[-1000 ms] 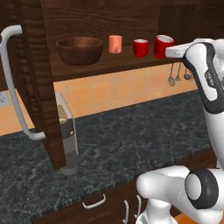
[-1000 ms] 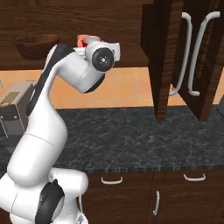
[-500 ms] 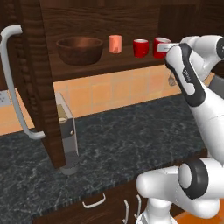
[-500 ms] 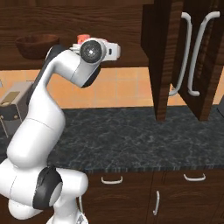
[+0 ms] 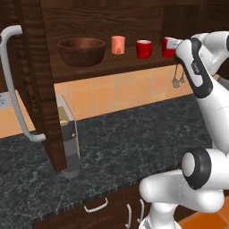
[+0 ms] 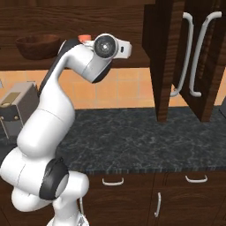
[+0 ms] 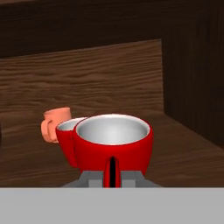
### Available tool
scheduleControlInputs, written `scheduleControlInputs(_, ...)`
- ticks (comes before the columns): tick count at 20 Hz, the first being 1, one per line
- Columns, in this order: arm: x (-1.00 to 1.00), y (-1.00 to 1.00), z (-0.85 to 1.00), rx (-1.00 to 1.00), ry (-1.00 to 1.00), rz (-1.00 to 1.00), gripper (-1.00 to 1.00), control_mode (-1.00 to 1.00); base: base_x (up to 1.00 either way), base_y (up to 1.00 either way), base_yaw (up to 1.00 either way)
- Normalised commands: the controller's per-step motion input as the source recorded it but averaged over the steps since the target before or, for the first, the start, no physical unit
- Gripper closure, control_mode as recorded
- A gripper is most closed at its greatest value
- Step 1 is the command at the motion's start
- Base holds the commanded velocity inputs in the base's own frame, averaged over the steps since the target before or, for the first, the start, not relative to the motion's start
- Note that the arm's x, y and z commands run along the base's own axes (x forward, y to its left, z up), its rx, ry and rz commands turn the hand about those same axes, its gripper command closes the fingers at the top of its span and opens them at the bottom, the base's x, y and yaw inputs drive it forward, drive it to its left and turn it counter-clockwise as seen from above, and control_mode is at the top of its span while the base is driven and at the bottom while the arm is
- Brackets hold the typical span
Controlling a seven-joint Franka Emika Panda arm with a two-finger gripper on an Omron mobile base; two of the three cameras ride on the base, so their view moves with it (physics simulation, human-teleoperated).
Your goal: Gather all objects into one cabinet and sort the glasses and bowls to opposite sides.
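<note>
— Two red cups now share the shelf's right end; has the arm shifted?

— Yes: over the last second the wrist has shifted slightly at the shelf. The end effector (image 7: 113, 174) is pinched on the handle of the near red cup (image 7: 114, 146), bringing it beside the second red cup (image 5: 143, 48).

— And the rest?

— Salmon-pink cup (image 5: 117, 44) next, wooden bowl (image 5: 82, 50) far left. Sorting looks nearly finished.

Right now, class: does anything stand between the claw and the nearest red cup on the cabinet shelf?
Nothing visible does. The claw sits right against the nearest red cup; the second red cup stands behind it.
</note>
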Motion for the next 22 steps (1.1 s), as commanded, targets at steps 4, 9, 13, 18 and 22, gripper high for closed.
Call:
scheduleControlInputs(4, 0.38, -0.02, -0.03, -0.06, -0.13, -0.02, 1.0, -1.0, 0.0, 0.0, 0.0)
scheduleControlInputs(9, 0.0, -0.1, -0.15, -0.22, 0.0, -0.02, 1.0, -1.0, 0.0, 0.0, 0.0)
scheduleControlInputs(13, 0.03, 0.0, 0.0, -0.02, 0.0, 0.0, 1.0, -1.0, 0.0, 0.0, 0.0)
scheduleControlInputs(18, 0.42, 0.0, 0.0, 0.0, 0.0, 0.0, 1.0, -1.0, 0.0, 0.0, 0.0)
scheduleControlInputs(22, 0.56, 0.0, 0.0, 0.0, 0.0, 0.0, 1.0, -1.0, 0.0, 0.0, 0.0)
